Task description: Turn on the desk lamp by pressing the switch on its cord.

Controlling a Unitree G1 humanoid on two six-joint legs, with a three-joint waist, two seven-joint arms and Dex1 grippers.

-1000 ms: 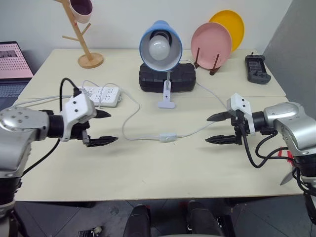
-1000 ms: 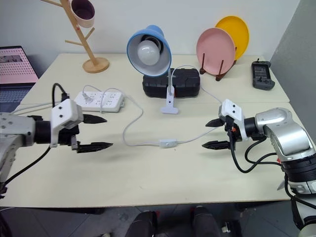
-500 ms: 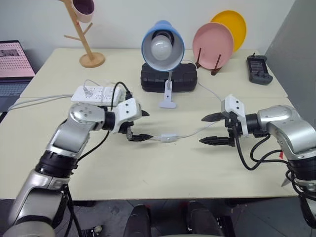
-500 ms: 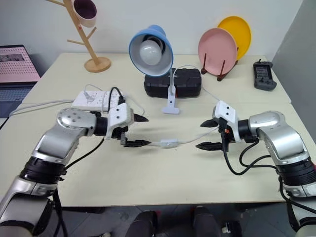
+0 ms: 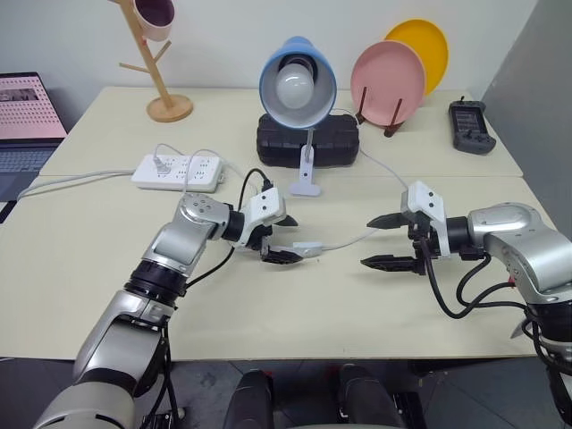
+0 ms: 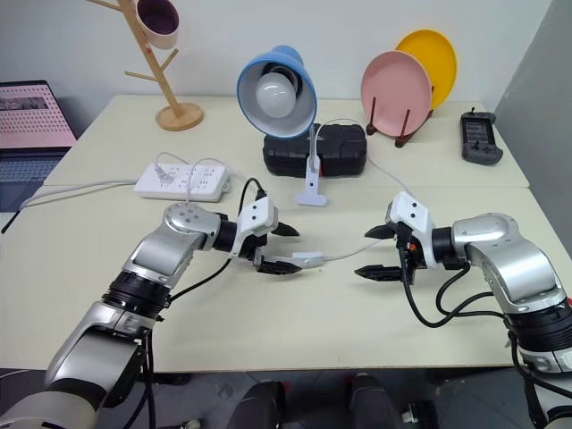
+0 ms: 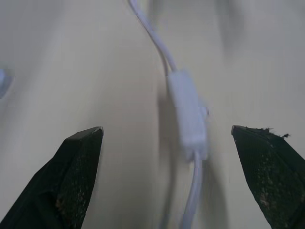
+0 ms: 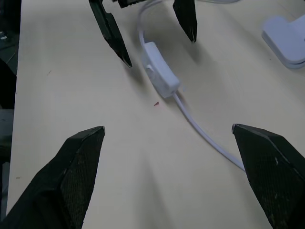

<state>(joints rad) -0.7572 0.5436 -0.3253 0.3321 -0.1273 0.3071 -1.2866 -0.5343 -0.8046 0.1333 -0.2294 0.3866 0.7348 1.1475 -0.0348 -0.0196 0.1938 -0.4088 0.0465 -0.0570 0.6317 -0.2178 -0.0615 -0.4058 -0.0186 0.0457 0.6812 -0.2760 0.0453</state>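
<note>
Moved in since earlier, the left gripper (image 5: pixel 288 239) is spread wide around the switch (image 5: pixel 307 249), gripping nothing; the right gripper (image 5: pixel 382 240) is held wide, empty, beyond the switch.

Left gripper (image 5: pixel 284 239) and right gripper (image 5: pixel 379 241) face each other, jaws spread.

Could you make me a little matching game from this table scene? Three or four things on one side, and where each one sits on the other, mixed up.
Things:
1. switch
2. power strip
3. pink plate
4. mug

Places:
A. upright in a rack, in front of the yellow plate
B. hanging on the wooden stand
C. between the open fingers of the left gripper
D. flat on the table, left of the desk lamp

Pairs: 1-C, 2-D, 3-A, 4-B
</note>
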